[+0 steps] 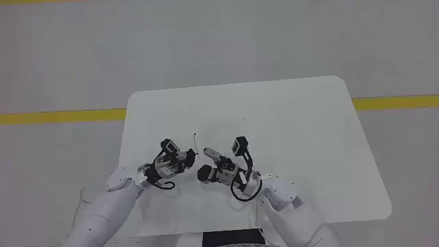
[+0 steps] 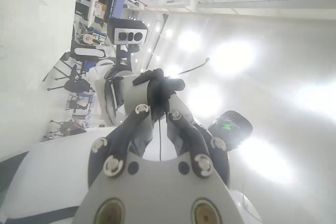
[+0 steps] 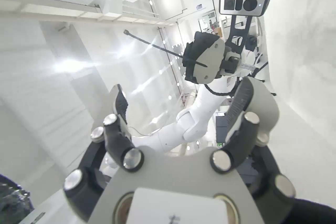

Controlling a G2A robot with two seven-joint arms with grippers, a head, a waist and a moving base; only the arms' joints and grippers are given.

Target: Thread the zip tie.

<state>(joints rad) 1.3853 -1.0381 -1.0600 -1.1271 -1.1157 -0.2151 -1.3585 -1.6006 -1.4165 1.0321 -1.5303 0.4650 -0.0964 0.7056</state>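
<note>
A thin black zip tie (image 1: pixel 195 143) sticks up above the white table (image 1: pixel 295 123) left of its middle. My left gripper (image 2: pixel 161 83) is shut on it. The tie's head end (image 2: pixel 206 60) juts out past the fingertips, and its tail (image 2: pixel 160 135) runs back between the fingers. My right gripper (image 3: pixel 181 100) is open with nothing between its fingers (image 3: pixel 241 96), and it faces the left gripper (image 3: pixel 202 62) from a short gap. From that side the zip tie (image 3: pixel 155 46) slants out of the left gripper. From above, the left gripper (image 1: pixel 188 158) and right gripper (image 1: pixel 204 163) sit close together.
The table's bare surface stretches to the back and right of the arms. Its nearly straight front edge (image 1: pixel 309 219) lies beneath them. A yellow floor line (image 1: pixel 62 116) runs past both table sides.
</note>
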